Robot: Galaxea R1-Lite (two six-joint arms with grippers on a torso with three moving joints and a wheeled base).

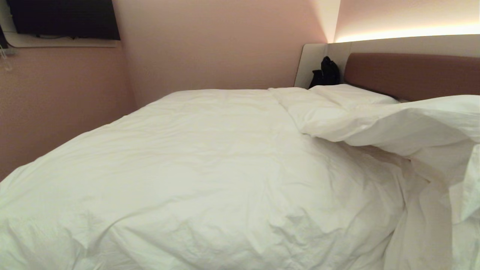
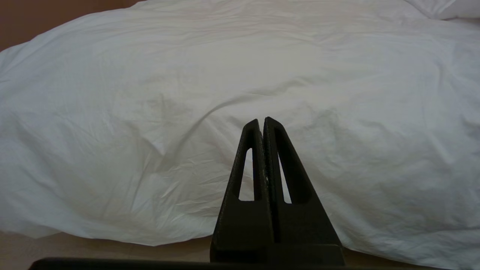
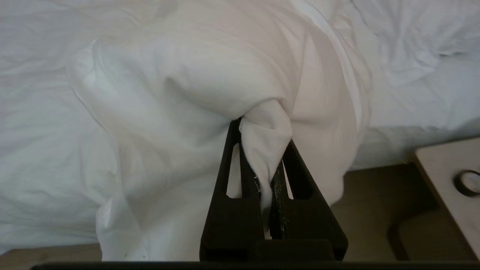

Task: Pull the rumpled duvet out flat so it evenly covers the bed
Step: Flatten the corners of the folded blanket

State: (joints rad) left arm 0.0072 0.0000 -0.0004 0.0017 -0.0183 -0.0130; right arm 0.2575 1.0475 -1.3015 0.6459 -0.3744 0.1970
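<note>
The puffy white duvet [image 1: 210, 168] lies wrinkled over most of the bed, whose reddish-brown headboard [image 1: 412, 75] shows at the back right. On the right, a fold of the duvet [image 1: 423, 127] is raised off the mattress and hangs down. My right gripper [image 3: 264, 129] is shut on a pinch of that duvet [image 3: 195, 86] fabric, beside the bed's edge; neither arm shows in the head view. My left gripper [image 2: 261, 120] is shut with nothing in it, pointing at the duvet [image 2: 187, 93] draped over the near side.
A white pillow [image 1: 350, 93] lies by the headboard with a black object [image 1: 325, 73] behind it. A pale bedside table [image 3: 450, 180] stands on the floor right of my right gripper. Pink walls close in the far and left sides.
</note>
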